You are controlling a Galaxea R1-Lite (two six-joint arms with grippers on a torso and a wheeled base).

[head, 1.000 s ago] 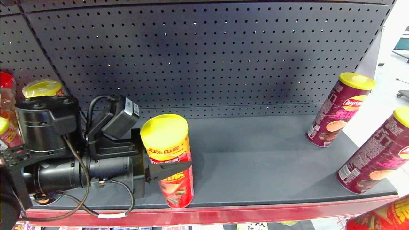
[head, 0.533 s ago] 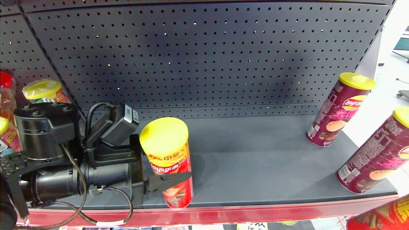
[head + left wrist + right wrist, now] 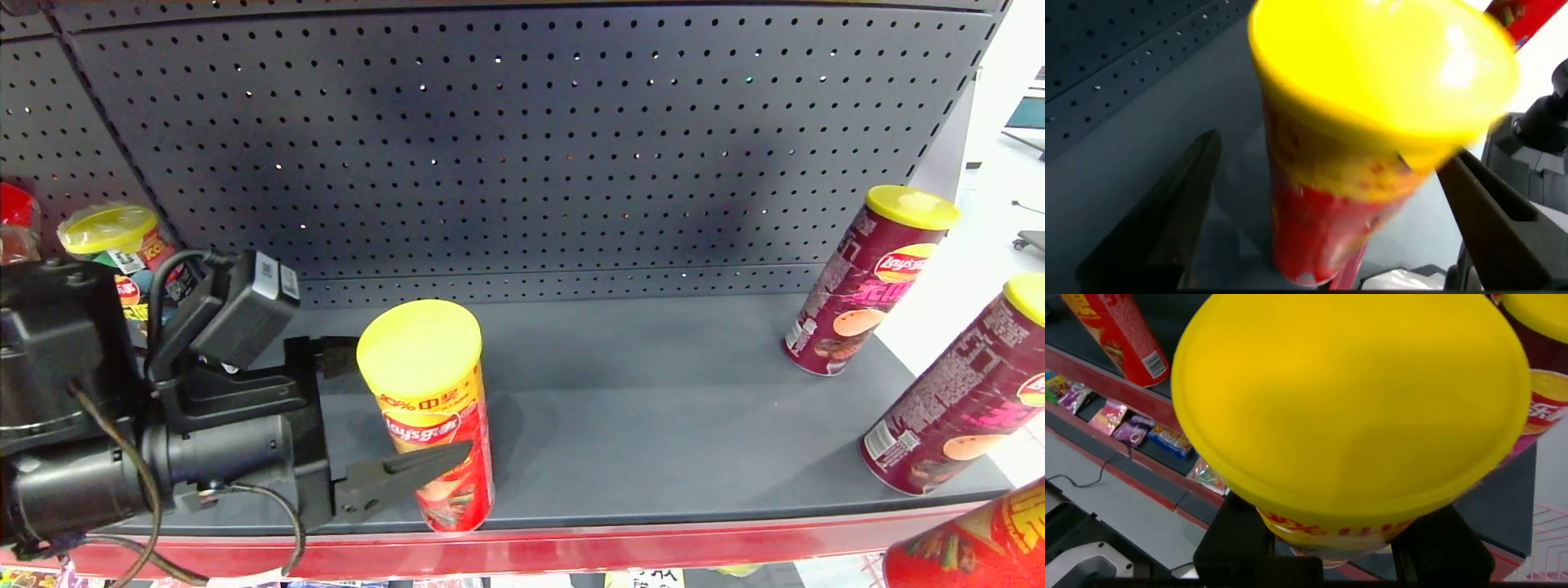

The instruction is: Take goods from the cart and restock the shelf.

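We are backing our left claw (image 3: 415, 400), spread apart, off the yellow-lidded red chip tube (image 3: 419, 347); our right claw (image 3: 1343, 555) is clamping a second red tube (image 3: 1347, 416).

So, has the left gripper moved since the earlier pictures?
Yes. The left gripper has drawn back leftward, away from the red can standing on the shelf.

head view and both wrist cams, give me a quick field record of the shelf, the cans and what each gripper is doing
shelf: dark grey board, red front edge, pegboard back
red can: upright near the front edge, yellow lid
left gripper: open, fingers either side of the red can, gaps visible
right gripper: shut on second red can, held off the shelf, front right
back maroon can: upright, right end
front maroon can: upright, right front corner
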